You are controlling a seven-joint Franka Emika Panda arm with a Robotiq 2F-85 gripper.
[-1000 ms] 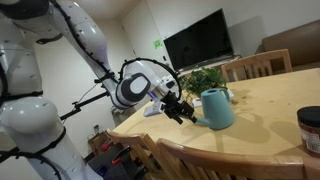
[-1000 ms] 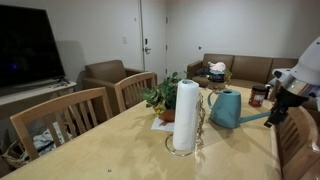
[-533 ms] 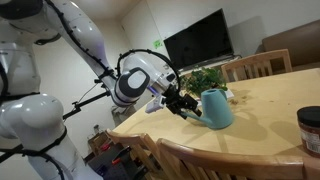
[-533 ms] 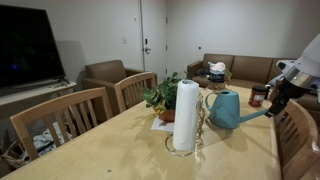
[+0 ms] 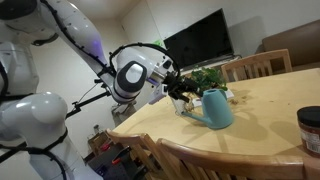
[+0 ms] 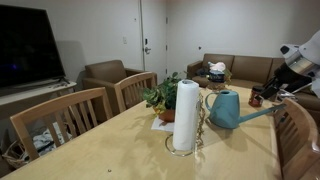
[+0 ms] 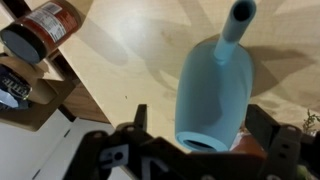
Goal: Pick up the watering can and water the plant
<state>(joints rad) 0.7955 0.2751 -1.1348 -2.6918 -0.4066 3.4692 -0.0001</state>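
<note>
While the gripper (image 7: pixel 200 116) is spread wide with nothing held, the watering can (image 7: pixel 212 85) is seen on the table (image 7: pixel 130 60) directly ahead of it, at 12 o'clock in the wrist view. The can's long axis is laid from 6 to 12 o'clock, with the wide end nearest the claw and the spout toward 12. The gripper is being raised. In an exterior view the plant (image 5: pixel 205 78) is found just beside the can, at about 11 o'clock.
</note>
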